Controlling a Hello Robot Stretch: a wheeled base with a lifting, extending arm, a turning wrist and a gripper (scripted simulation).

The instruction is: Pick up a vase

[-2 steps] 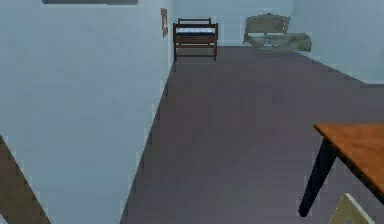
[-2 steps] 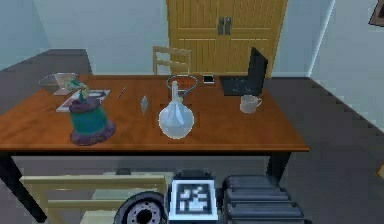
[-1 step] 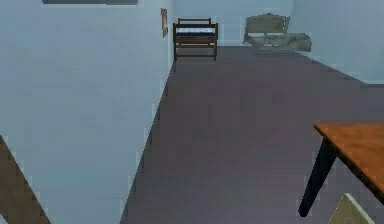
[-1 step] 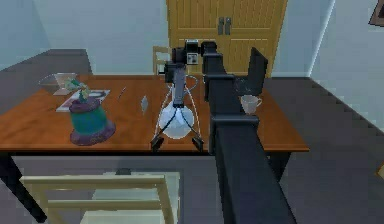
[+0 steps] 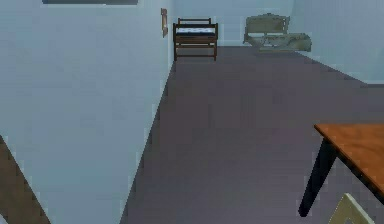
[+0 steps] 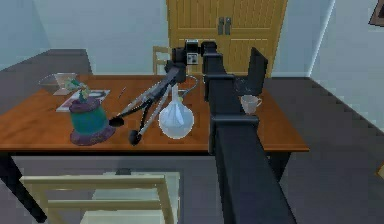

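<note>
At frame centre, vase: a clear glass vase (image 6: 176,119) with a round belly and a narrow neck stands upright on the orange-brown wooden table (image 6: 35,125), just left of the dark square arm bar (image 6: 235,150).
Gripper: the dark gripper (image 6: 130,128) slants down-left from the upper middle, its thin fingers (image 6: 118,122) ending between the vase and a teal round pot on a purple base (image 6: 88,118); I cannot tell whether it grasps anything.
Table's right part: a white mug (image 6: 248,103) and a dark open laptop (image 6: 256,70) sit near the bar.
Table's near edge: a pale wooden chair (image 6: 100,195) stands at it, lower left.
Far side: a yellow-brown wooden double door (image 6: 225,30) at top centre.
Forward view, open room: wide dark floor (image 5: 230,120) runs to the back wall.
Forward view, edges: a pale blue wall (image 5: 80,90) bounds the left; a dark-framed bed stands at the top.
</note>
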